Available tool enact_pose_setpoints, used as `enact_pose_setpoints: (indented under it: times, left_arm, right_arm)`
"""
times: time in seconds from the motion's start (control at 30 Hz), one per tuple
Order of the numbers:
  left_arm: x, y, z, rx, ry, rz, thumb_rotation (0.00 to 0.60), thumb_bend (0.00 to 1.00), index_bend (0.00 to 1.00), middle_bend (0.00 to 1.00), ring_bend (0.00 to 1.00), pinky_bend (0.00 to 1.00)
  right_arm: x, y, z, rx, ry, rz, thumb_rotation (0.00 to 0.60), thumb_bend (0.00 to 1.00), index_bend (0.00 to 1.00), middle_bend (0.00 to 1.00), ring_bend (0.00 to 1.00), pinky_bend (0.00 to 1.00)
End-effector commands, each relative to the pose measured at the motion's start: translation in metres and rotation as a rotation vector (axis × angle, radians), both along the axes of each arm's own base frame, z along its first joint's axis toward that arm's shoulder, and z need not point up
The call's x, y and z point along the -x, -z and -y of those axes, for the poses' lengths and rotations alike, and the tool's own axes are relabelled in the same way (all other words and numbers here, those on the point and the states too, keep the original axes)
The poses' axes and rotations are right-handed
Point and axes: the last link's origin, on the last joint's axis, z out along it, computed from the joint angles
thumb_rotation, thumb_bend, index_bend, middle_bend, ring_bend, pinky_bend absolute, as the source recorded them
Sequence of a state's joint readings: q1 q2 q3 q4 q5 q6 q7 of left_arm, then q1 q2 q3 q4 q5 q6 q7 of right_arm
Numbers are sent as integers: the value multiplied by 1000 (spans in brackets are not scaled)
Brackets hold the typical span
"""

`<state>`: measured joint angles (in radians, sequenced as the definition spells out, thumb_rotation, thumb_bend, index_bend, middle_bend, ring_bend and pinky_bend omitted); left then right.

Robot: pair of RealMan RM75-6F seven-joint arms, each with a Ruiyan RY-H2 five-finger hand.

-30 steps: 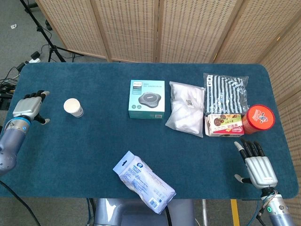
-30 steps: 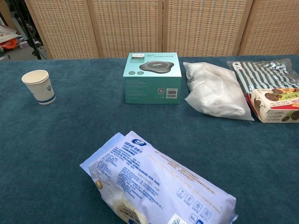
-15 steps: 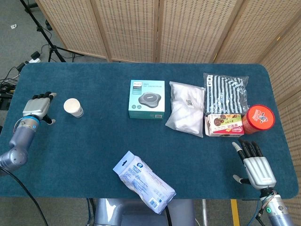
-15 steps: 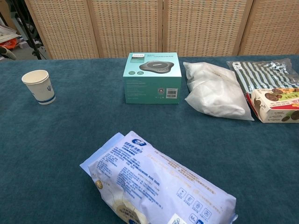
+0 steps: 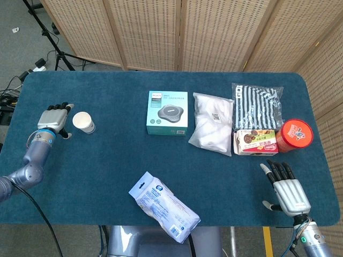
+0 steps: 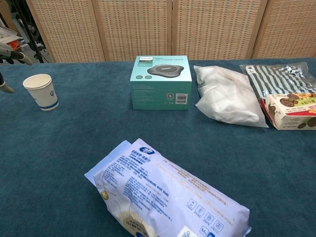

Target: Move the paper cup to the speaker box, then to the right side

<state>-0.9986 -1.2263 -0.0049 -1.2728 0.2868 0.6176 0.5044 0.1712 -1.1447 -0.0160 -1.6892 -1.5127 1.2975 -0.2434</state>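
A white paper cup (image 5: pixel 84 122) with a blue band stands upright on the blue table's left side; the chest view shows the cup (image 6: pixel 42 91) at its far left. My left hand (image 5: pixel 53 119) is just left of the cup, fingers spread, holding nothing; only its fingertips (image 6: pixel 7 53) enter the chest view at the left edge. The teal speaker box (image 5: pixel 168 112) lies mid-table, also seen as the speaker box (image 6: pixel 161 81) in the chest view. My right hand (image 5: pixel 285 189) hovers open near the table's front right corner.
A white pouch (image 5: pixel 212 128), a striped bag (image 5: pixel 256 105), a cookie box (image 5: pixel 255 142) and a red can (image 5: pixel 293 135) crowd the right side. A blue-white packet (image 5: pixel 163 206) lies at the front middle. Folding screens stand behind the table.
My left hand has moved right toward the cup and now sits close beside it, its fingertips entering the chest view. My right hand shifted slightly left.
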Motion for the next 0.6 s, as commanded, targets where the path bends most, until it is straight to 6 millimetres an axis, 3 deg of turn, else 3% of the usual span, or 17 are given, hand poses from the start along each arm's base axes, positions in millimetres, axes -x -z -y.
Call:
enact_pose_setpoints:
  times: [0.03, 0.6]
  left_arm:
    - [-2, 5, -2, 3, 0, 3, 600, 256, 97, 0, 0, 0]
    - [-8, 38, -11, 34, 16, 7, 600, 269, 98, 0, 0, 0]
  right_arm:
    - [0, 0, 0, -1, 1, -1, 600, 105, 0, 0, 0, 0]
    - [0, 1, 1, -9, 4, 8, 600, 105, 0, 0, 0, 0]
